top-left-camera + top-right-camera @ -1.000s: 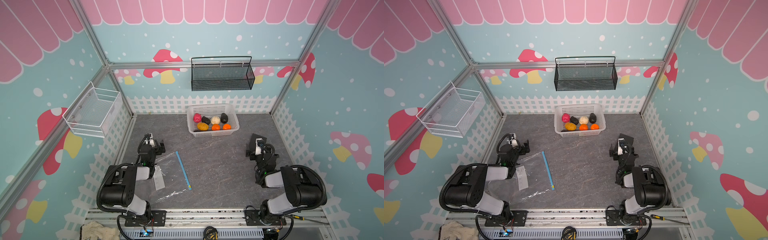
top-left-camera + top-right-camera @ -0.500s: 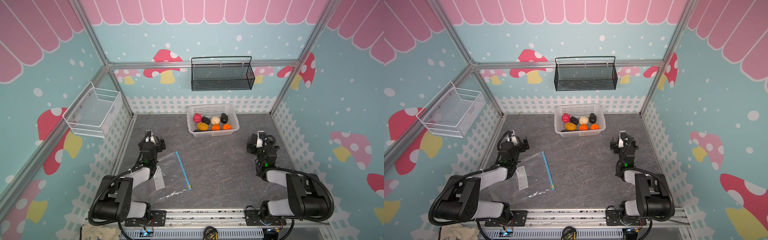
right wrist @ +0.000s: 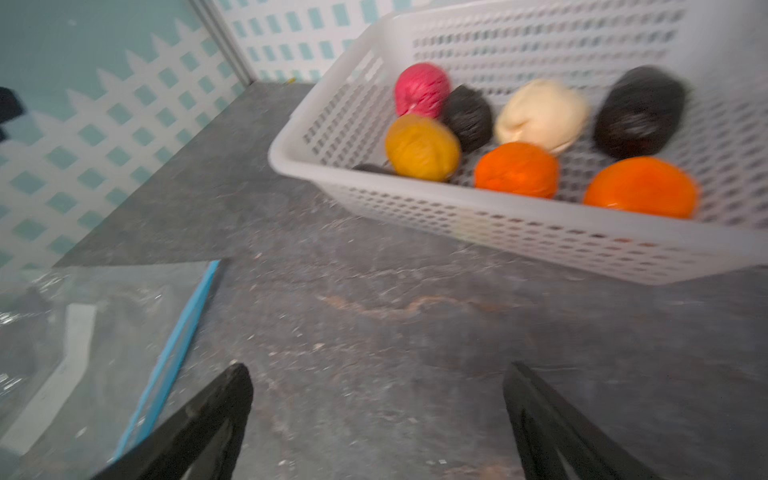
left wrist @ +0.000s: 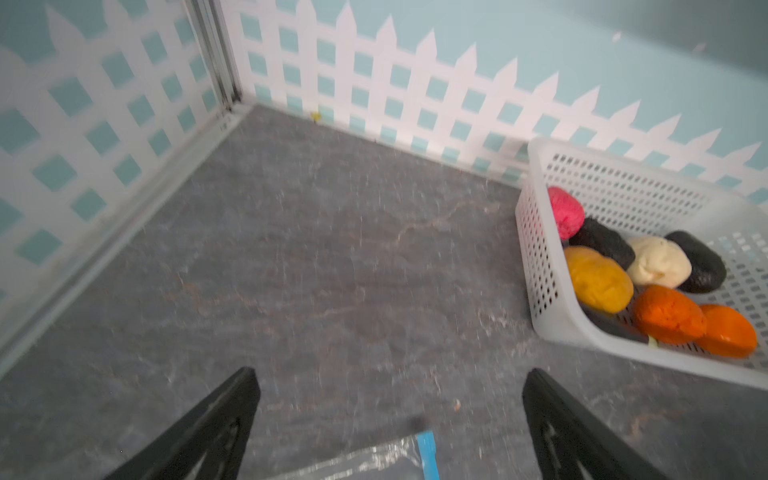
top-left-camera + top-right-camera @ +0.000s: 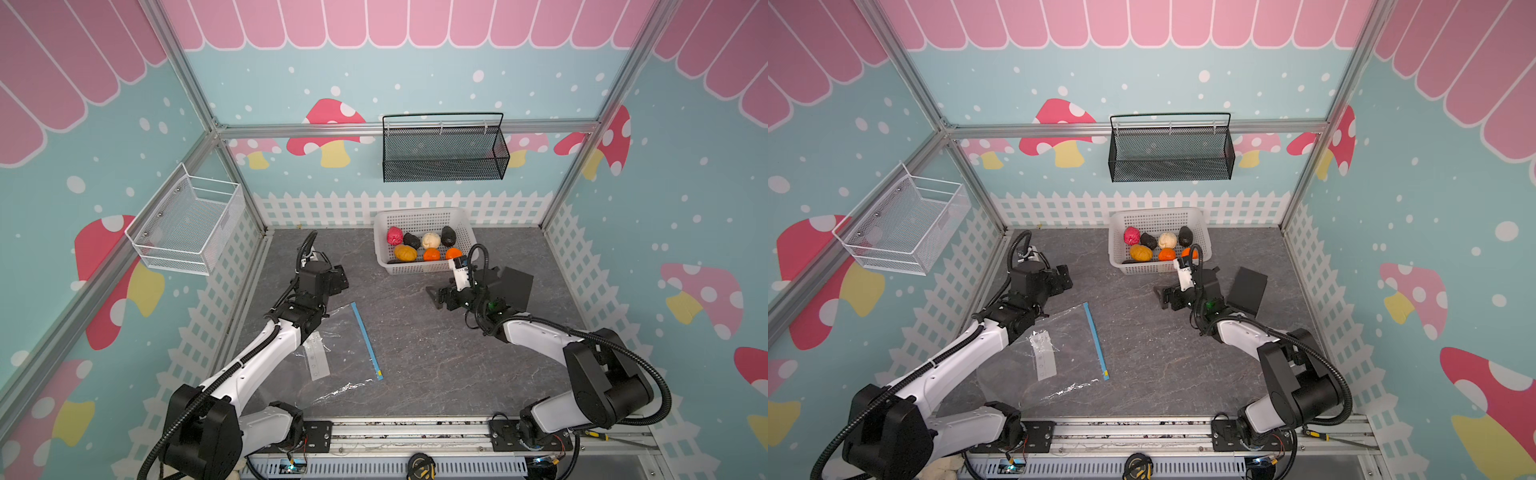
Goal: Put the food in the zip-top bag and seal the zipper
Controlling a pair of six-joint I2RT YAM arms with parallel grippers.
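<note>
My left end effector (image 4: 388, 372) hangs spread wide and empty over the grey stone-patterned desk (image 5: 436, 365), just past the far corner of the clear crinkly zip-top bag (image 5: 349, 357), which lies flat with its light-blue zipper strip (image 5: 365, 340) facing the middle. My right end effector (image 3: 376, 368) is equally wide and empty, near the white perforated plastic basket (image 5: 415, 269) holding the small colourful toy foods (image 5: 431, 240)
</note>
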